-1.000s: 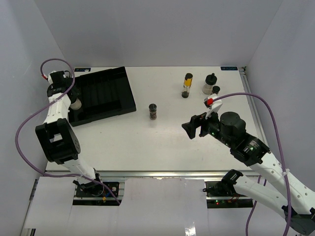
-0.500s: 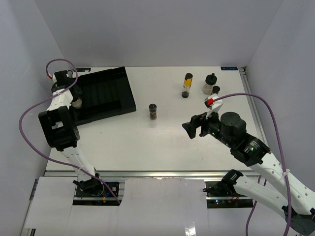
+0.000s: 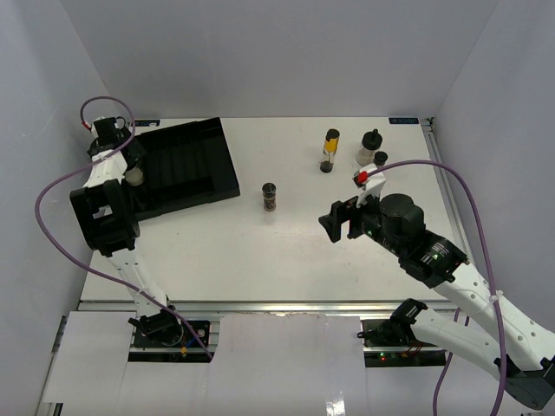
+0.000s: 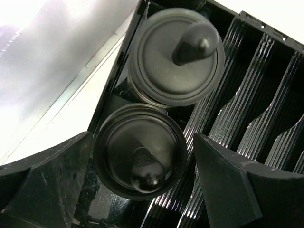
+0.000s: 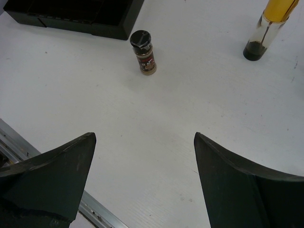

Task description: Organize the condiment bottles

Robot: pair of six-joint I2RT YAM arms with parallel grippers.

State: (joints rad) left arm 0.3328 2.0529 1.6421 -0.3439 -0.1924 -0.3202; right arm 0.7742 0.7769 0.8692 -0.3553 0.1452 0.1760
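**Top and wrist views.** The white, matt rectangular table (image 3: pixel 260 251) carries everything. At its far left lies the black ribbed plastic tray (image 3: pixel 195 160). Its long moulded channels look shaped to hold round jars in single file.

The left claw (image 4: pixel 142 137) hangs over the tray's leftmost channel with its fingers apart, straddling the near black-capped jar (image 4: pixel 140 159). A gap shows on the right-finger side, so nothing is clamped. Just beyond, in the same channel, stands the far black-capped jar (image 4: pixel 176 54), and the two caps nearly touch. Both caps are smooth, slightly glossy discs with a raised stubby knob.

The right claw (image 5: pixel 145 137) hovers over bare table, its fingers wide apart and empty, facing the loose bottles:

- **Tall bottle:** the tall slim clear bottle with a yellow band (image 3: pixel 330 149) stands upright near the far edge.
- **Pale jar:** the pale-filled clear jar (image 3: pixel 370 149) stands just right of the tall bottle. A smaller black cap sits beside it, too small to identify.
- **Dark jar:** the dark-brown-filled labelled jar (image 3: pixel 270 196) stands alone between the tray and the right claw.

**Judgement:** filing has begun at the tray's edge channel, and the lone dark jar seems the right arm's nearest candidate.
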